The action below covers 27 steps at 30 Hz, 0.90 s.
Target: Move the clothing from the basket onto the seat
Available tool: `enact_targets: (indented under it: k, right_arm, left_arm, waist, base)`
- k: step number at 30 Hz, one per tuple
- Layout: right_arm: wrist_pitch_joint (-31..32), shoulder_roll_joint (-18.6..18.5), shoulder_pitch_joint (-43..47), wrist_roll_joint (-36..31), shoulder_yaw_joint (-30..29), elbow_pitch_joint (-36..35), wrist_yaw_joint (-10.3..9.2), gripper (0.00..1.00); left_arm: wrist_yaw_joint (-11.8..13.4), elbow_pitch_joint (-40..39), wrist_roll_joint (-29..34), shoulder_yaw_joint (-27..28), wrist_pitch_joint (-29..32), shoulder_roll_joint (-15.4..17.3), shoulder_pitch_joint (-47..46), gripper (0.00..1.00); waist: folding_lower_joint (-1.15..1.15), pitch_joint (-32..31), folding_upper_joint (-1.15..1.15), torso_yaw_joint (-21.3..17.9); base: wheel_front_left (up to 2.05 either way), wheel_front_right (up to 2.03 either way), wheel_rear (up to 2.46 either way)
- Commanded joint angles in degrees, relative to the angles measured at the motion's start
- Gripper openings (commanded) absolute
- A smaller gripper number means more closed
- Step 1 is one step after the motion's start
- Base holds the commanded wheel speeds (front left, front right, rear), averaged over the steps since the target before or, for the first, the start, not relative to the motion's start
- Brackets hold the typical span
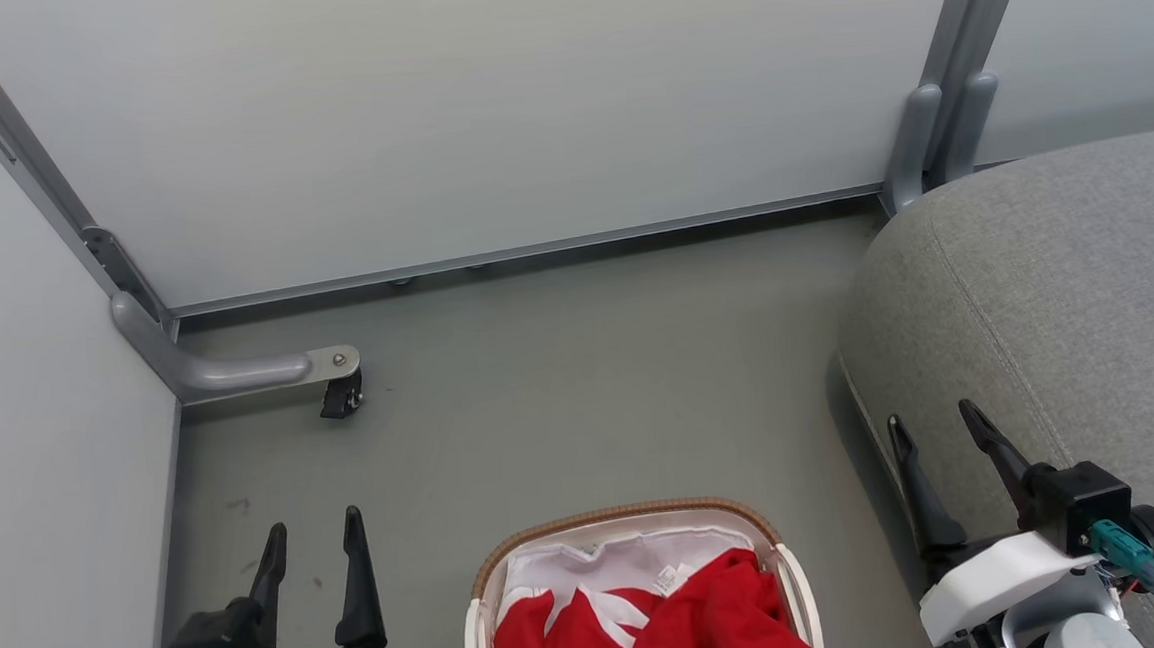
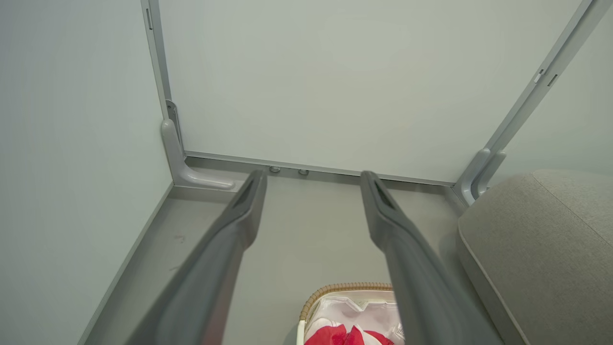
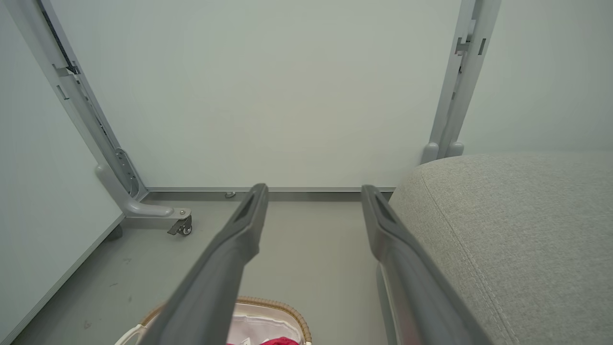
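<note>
Two empty pincers hang wide: left pincer (image 1: 315, 525) at seven o'clock, right pincer (image 1: 931, 415) at four. Clothing (image 1: 655, 620) lies in the basket (image 1: 629, 513) at six, seat (image 1: 1056, 285) at three. First grasp seems pending: reach down, pinch the clothing.

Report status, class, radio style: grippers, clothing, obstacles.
Left gripper, right gripper: jaws open, empty. Red white-trimmed fabric garments in oval white plastic basket. Grey fabric sofa seat right of basket.

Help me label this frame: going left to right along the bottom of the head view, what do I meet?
The left tool → basket → right tool.
</note>
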Motion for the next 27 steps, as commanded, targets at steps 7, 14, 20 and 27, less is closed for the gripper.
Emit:
enact_targets:
  k: [7,14,20,27]
  right_arm:
    - [-1.30,-0.38,0.50,-3.96,0.41,0.05,0.02,1.00]
    - [-1.94,-0.43,0.49,-6.84,0.87,0.01,0.02,1.00]
    - [-2.36,-0.44,0.56,-8.28,0.84,-0.09,0.02,1.00]
    - [-2.36,-0.44,0.62,-7.94,0.75,-0.18,0.01,1.00]
  left_arm:
    - [0.33,0.41,3.55,-0.56,-1.23,0.39,0.56,1.00]
    - [0.28,0.54,5.95,-0.90,-1.93,0.43,1.04,1.00]
    - [0.43,0.58,7.31,-1.19,-2.27,0.45,1.23,1.00]
    - [0.44,0.71,7.11,-1.32,-2.27,0.44,1.06,1.00]
  waist:
    - [0.00,0.14,0.00,0.32]
    - [0.00,0.16,0.00,0.36]
    - [0.00,0.19,0.00,0.34]
    - [0.00,0.19,0.00,0.32]
  base:
    - [0.00,0.00,0.00]
    - [0.00,0.00,0.00]
    - [0.00,0.00,0.00]
    - [0.00,0.00,0.00]
